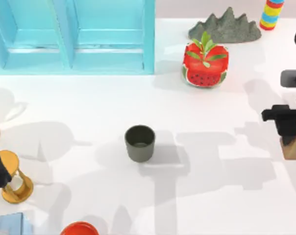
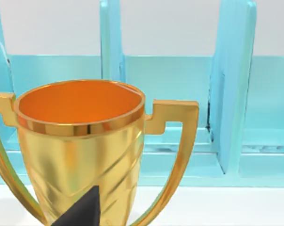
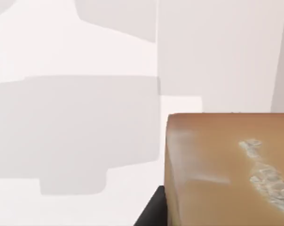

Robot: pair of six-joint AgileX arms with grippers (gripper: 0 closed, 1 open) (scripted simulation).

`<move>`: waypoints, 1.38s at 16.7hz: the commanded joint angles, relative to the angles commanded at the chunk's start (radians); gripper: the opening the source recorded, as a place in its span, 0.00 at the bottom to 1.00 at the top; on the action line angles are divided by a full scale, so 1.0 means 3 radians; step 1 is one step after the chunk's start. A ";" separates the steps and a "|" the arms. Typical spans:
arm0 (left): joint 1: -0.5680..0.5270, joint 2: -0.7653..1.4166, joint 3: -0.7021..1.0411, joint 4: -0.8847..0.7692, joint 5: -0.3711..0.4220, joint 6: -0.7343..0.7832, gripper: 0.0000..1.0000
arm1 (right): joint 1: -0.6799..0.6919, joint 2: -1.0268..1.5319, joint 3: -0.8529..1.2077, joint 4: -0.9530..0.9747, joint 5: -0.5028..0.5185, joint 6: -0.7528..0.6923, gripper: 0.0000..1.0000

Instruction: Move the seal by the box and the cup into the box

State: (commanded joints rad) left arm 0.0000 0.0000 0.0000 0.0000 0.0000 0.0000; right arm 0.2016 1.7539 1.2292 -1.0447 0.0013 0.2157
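So the table (image 1: 89, 103) was white and mostly bare, with the big light-blue box (image 1: 72, 36) sitting along the back on the left side, its compartments open toward me. Back right there was a grey rock-shaped thing (image 1: 226, 27), and just in front of that a watermelon-looking pot (image 1: 205, 66) with green leaves in it. A gold trophy (image 1: 13, 178) stood at the left edge, right beside my left arm, which was parked there; couldn't tell what that pincer was doing.

The cup (image 1: 139, 142) sat upright near the middle of the table, nothing touching it. Over at the right edge my right gripper (image 1: 290, 132) was right on the seal (image 1: 295, 146), and the seal (image 3: 226, 169) loomed close in the wrist view, but honestly I couldn't tell if the fingers were clamped on it or apart.
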 joint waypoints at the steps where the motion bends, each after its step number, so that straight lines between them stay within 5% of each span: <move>1: 0.0000 0.0000 0.0000 0.0000 0.0000 0.0000 1.00 | 0.0000 0.0000 0.0000 0.0000 0.0000 0.0000 0.45; 8: 0.0000 0.0000 0.0000 0.0000 0.0000 0.0000 1.00 | 0.0000 0.0000 0.0000 0.0000 0.0000 0.0000 0.98; 18: 0.0000 0.0000 0.0000 0.0000 0.0000 0.0000 1.00 | 0.0002 0.0000 0.0011 -0.0011 0.0000 -0.0001 1.00; 23: 0.0000 0.0000 0.0000 0.0000 0.0000 0.0000 1.00 | -0.0001 -0.0021 0.0545 -0.0583 0.0001 -0.0005 1.00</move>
State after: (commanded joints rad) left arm 0.0000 0.0000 0.0000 0.0000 0.0000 0.0000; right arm 0.2014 1.7476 1.3927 -1.2198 0.0017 0.2143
